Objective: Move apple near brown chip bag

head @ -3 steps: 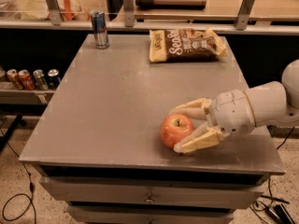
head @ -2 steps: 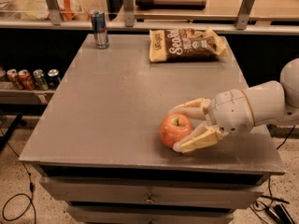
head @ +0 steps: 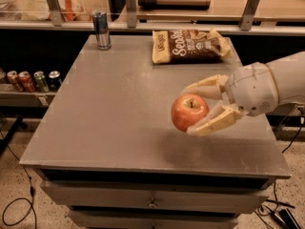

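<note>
Holding the apple (head: 187,114) from both sides, the tool (head: 190,109) hangs nearer to us than the brown chip bag (head: 189,46). The apple is up off the bench (head: 109,109), with a dark shadow under it, and it is well apart from the bag. The bag lies flat at the back edge of the bench. A silver-blue can (head: 101,29) stands upright left of the bag. Far left of the bag and lower down, a shelf (head: 19,95) holds a row of small cans (head: 29,79).

Your gripper (head: 196,109) with apple (head: 185,113) by the counter's (head: 119,104) right edge, open surface to the brown chip bag (head: 188,46) at far edge, can (head: 101,30) at far-left corner.
</note>
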Robot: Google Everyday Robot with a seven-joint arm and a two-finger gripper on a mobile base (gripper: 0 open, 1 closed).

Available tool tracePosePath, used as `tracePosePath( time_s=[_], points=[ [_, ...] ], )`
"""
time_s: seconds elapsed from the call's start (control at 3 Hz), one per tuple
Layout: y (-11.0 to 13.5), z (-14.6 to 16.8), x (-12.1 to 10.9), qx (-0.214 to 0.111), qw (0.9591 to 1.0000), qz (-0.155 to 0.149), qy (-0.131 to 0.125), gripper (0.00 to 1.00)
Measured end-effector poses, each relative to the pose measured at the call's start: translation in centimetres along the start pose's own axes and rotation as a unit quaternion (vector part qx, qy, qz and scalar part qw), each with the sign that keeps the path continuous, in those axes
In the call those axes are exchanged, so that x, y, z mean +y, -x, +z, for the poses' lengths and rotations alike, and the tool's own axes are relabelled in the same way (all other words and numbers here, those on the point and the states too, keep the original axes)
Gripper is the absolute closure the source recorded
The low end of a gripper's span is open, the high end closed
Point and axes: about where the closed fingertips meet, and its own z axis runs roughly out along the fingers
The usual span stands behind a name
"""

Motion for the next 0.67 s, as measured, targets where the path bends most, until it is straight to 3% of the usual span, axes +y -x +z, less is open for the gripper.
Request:
tracePosePath(
  time_s=[0.33,0.67],
  points=[
    [0.0,0.4,0.0,-0.002,1.0,0.002,0.0,1.0],
    [-1.5,-0.4,-2.8,0.005,0.999,0.017,-0.041,1.0]
  ],
)
